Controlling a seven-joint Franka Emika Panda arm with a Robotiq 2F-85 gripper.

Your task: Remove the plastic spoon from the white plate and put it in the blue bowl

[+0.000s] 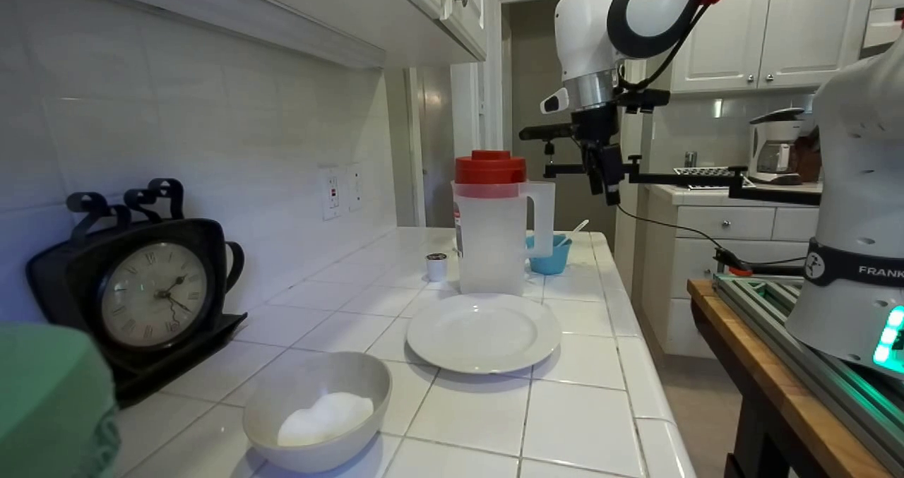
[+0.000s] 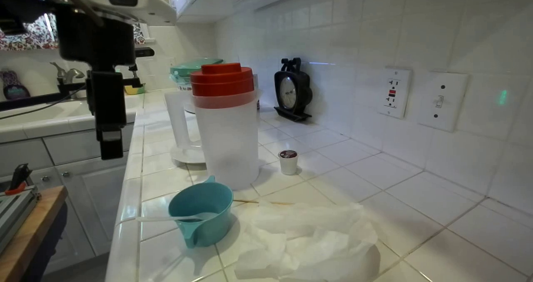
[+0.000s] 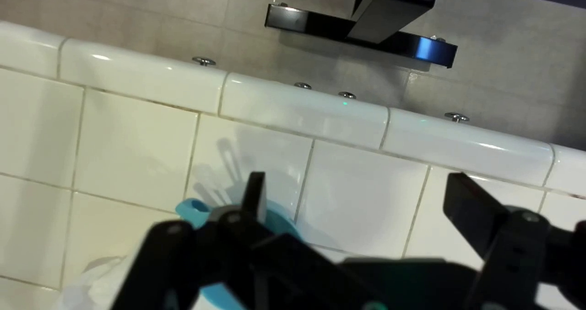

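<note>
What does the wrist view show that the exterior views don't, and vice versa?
Only the wrist view: clearly, the open gap of the gripper.
Only the exterior views, both of them: the red-lidded pitcher, white plate and clock. The plastic spoon in the blue bowl shows there; I cannot make it out at the wrist.
Shared: blue bowl, gripper, counter.

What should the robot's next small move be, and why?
I'd probably lift the jaws away rather than grasp anything. The spoon already sits in the blue bowl, its handle poking out over the rim; no spoon shows on the white plate; and the jaws hang open, higher than the bowl. So the job looks done, and going up should avoid knocking that handle.
</note>
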